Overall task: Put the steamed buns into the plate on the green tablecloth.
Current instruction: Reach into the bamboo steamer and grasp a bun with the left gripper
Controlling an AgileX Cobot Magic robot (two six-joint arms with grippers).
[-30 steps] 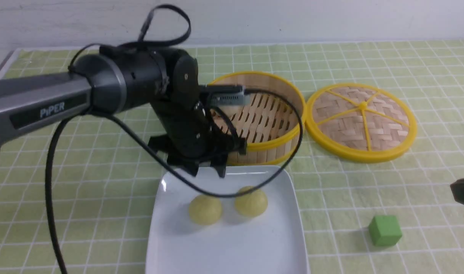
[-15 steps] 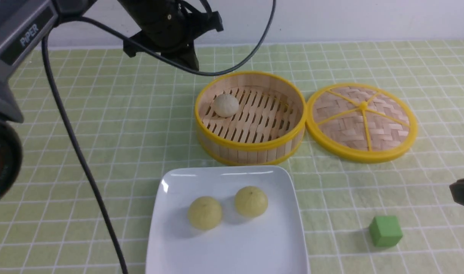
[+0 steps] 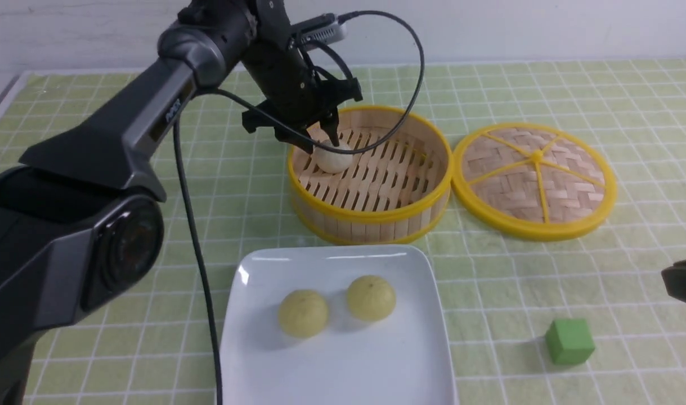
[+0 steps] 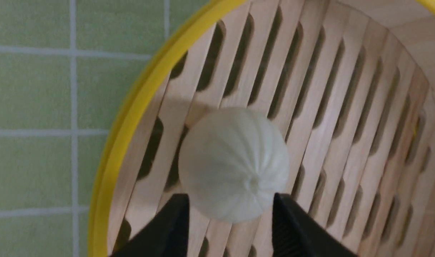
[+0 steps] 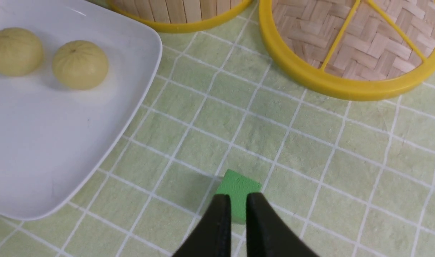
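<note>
Two pale yellow steamed buns (image 3: 303, 313) (image 3: 371, 297) sit on the white square plate (image 3: 343, 371) on the green tablecloth (image 3: 151, 225). A greyish-white steamed bun (image 3: 334, 160) lies in the bamboo steamer (image 3: 376, 216), near its left wall. My left gripper (image 3: 320, 143) hangs open just over that bun (image 4: 235, 157), one fingertip (image 4: 178, 214) on each side. My right gripper (image 5: 238, 203) is held up in the air at the right edge, almost shut with a narrow slit and nothing in it.
The steamer's woven lid (image 3: 537, 180) lies flat to the right of the steamer. A green cube (image 3: 569, 340) stands on the cloth right of the plate, just ahead of the right gripper's tips. The left arm's cable loops over the steamer.
The left arm left the plate's far edge, rose toward the back wall, then came down over the white bun in the steamer. The right arm stayed put.
</note>
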